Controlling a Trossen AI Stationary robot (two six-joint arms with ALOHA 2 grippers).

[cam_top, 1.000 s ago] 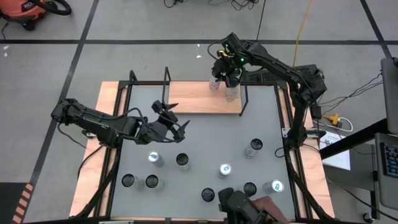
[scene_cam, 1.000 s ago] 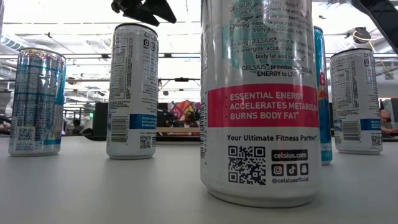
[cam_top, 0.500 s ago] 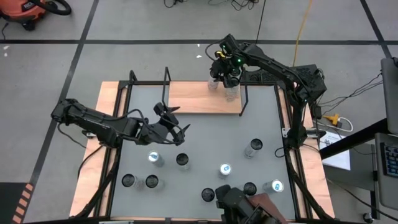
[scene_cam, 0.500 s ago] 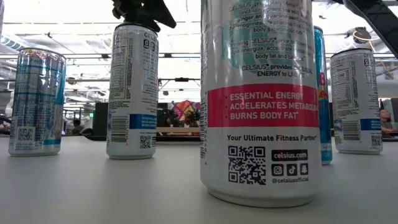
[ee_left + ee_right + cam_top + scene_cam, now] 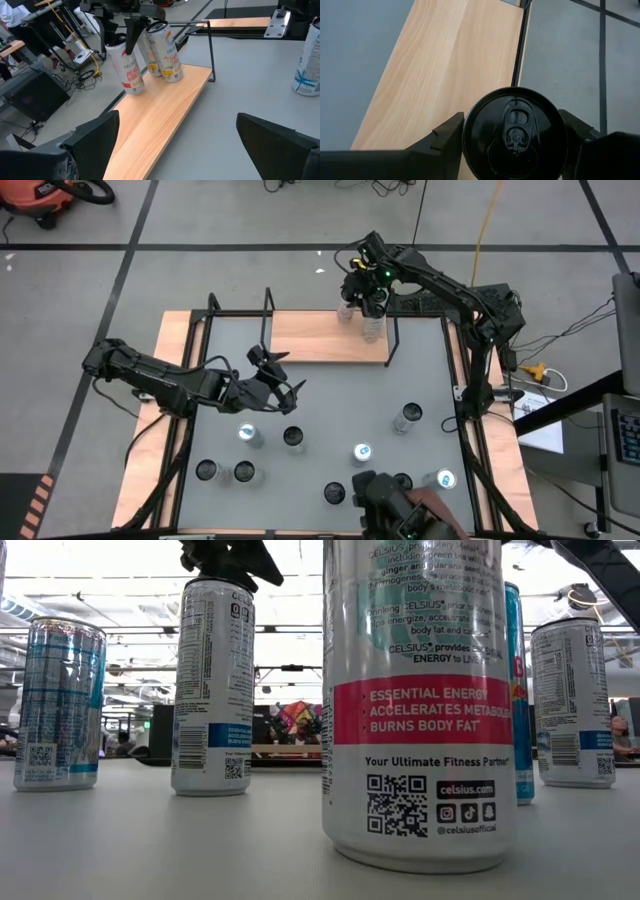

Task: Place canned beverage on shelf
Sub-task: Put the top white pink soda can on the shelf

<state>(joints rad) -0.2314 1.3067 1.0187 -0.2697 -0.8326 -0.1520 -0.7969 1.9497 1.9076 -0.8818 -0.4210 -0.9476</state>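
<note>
Light-wood shelf (image 5: 320,338), black-topped can (image 5: 515,132).

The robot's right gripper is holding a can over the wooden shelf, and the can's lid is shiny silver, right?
Not quite. The right gripper does hold the can over the wooden shelf, but the right wrist view shows the lid is black, not silver.

The shelf (image 5: 325,336) lies along the far edge of the bench (image 5: 330,405), near its middle. Three cans stand grouped at the shelf's right end; the right hand (image 5: 366,302) is over them, its fingers on either side of the black-topped can (image 5: 515,133). The left hand (image 5: 283,377) hangs over the bench's left-centre, just in front of the shelf. About nine loose cans, apparently, stand across the near half of the bench.
</note>
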